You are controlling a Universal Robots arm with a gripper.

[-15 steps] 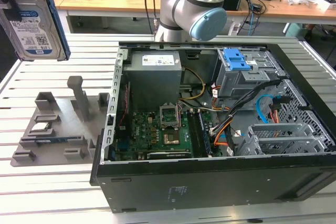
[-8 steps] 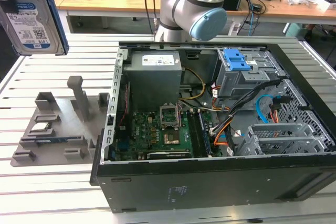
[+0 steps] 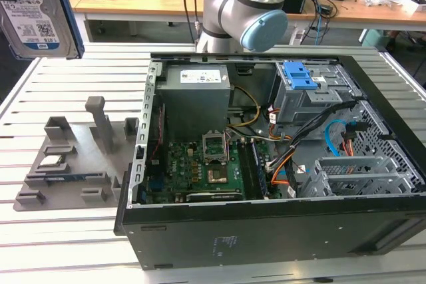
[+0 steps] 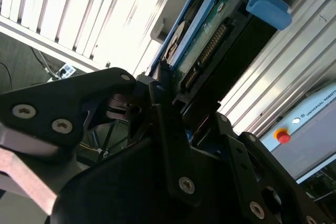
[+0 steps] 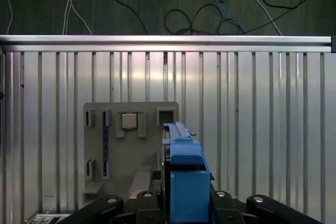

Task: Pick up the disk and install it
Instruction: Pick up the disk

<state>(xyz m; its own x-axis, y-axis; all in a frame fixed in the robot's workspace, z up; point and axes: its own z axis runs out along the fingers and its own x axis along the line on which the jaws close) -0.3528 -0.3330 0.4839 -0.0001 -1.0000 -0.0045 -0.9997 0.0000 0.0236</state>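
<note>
Exterior view: disk [image 3: 36, 11], label facing out, raised high at the exterior view's left, above grey fixture plate [image 3: 73, 157]; open computer case [image 3: 279, 164] toward the exterior view's right

Second wrist view: gripper [image 4: 191, 111] fingers [image 4: 165, 129] clamped tight on disk, connector end outward

First wrist view: disk edge-on, blue-framed, over slatted table [image 5: 262, 129] at plate's edge

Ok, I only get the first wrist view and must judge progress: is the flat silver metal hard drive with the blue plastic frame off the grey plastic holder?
Observer: Yes; the exterior view shows the disk in the air at its upper left, apart from the grey holder on the table.
Operator: Which face shows?
Observer: Its white-and-blue label.
Operator: And the grip?
Observer: In the second wrist view the gripper is shut on the disk, connector edge showing.
</note>
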